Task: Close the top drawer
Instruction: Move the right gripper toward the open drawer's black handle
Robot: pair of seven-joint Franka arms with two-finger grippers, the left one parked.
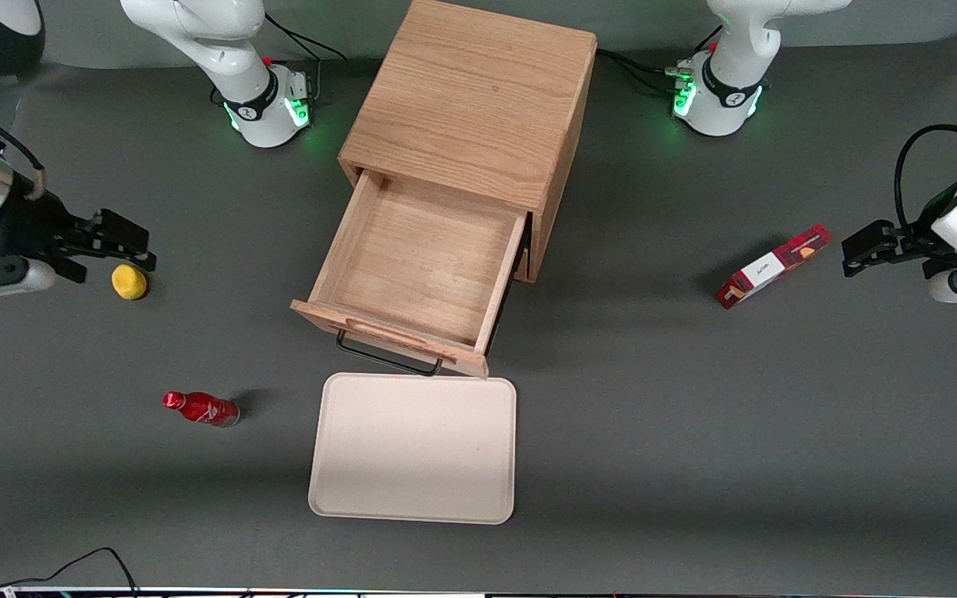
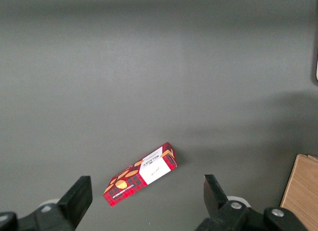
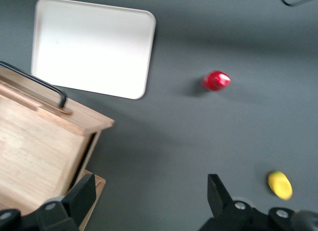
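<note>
Dark grey worktop (image 1: 694,432) carries everything. At the working arm's end the gripper (image 1: 117,245) hangs with fingers apart, holding nothing, high above the table and a small yellow ball (image 1: 129,281). Nearer the front camera stands a red bottle (image 1: 201,409) (upright). Mid-table, the top drawer (image 1: 412,266) is pulled well out of the wooden cabinet (image 1: 470,100), its black handle (image 1: 387,359) just above a pale tray (image 1: 414,448).

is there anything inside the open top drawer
No, the top drawer shows only its bare wooden floor, and the open gripper sits off toward the working arm's end of the table.
</note>
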